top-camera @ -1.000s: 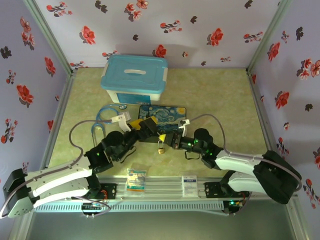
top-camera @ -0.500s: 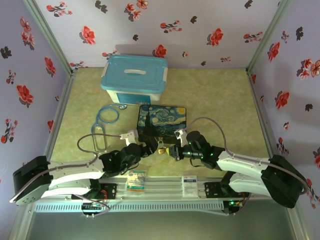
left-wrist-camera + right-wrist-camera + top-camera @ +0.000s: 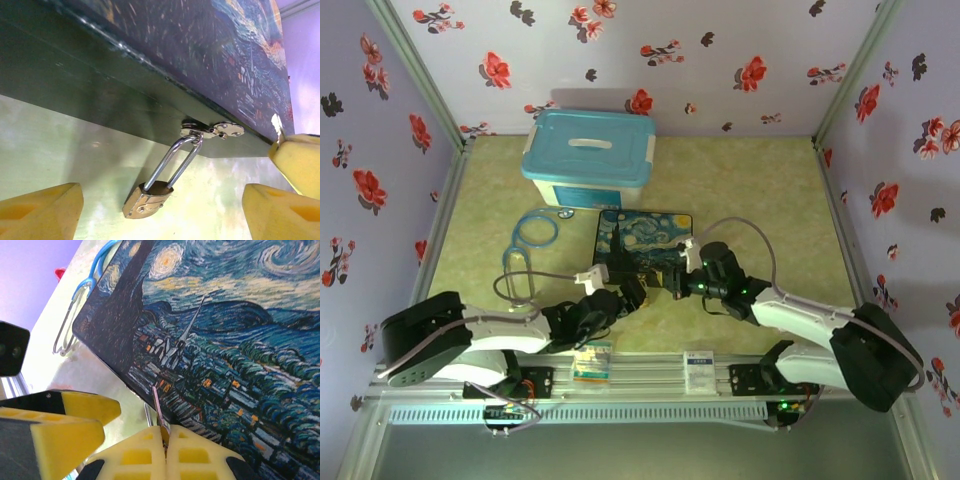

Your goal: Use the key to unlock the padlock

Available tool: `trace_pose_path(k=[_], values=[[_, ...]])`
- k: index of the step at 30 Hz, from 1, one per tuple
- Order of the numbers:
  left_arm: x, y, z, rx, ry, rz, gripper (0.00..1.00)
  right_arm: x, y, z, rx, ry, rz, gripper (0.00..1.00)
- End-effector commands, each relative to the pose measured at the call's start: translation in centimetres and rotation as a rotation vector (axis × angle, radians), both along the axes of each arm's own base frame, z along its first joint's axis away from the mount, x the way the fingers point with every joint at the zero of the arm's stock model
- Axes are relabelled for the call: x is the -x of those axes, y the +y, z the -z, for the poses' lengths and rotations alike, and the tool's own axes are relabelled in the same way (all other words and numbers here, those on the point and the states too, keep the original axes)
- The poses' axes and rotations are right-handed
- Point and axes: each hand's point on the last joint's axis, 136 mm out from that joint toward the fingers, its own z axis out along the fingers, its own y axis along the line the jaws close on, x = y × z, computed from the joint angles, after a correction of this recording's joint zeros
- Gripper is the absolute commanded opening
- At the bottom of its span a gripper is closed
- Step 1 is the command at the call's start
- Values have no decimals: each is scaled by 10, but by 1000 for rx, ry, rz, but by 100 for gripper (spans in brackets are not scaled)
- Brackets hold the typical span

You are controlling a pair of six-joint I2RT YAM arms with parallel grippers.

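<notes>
So the padlock is seen low-centre in the left wrist view. It's hung by its shackle from the hasp on the painted box, long axis slanted from upper right down to lower left. It's straddled by the left end effector, jaws wide apart and nothing gripped, so that arm is judged nearer. The key is clamped in the right end effector, blade aimed up-frame at the box edge (keyhole can't be made out). Slick pale-green bench underneath; room is squeezed by the box wall.
</notes>
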Motion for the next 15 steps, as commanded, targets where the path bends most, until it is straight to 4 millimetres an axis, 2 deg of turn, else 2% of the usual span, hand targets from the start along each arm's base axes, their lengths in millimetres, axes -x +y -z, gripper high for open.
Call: trace_pose_path(k=[1, 6, 12, 15], values=[[-2, -19, -9, 59, -15, 42, 81, -12, 2, -16, -66, -61, -3, 0], [1, -42, 2, 7, 4, 133, 77, -30, -6, -15, -108, -49, 20, 0], [-6, -43, 16, -54, 8, 140, 71, -44, -13, -7, -87, -51, 73, 0], [-7, -46, 22, -97, 9, 160, 69, -50, -14, -12, -90, -57, 84, 0]])
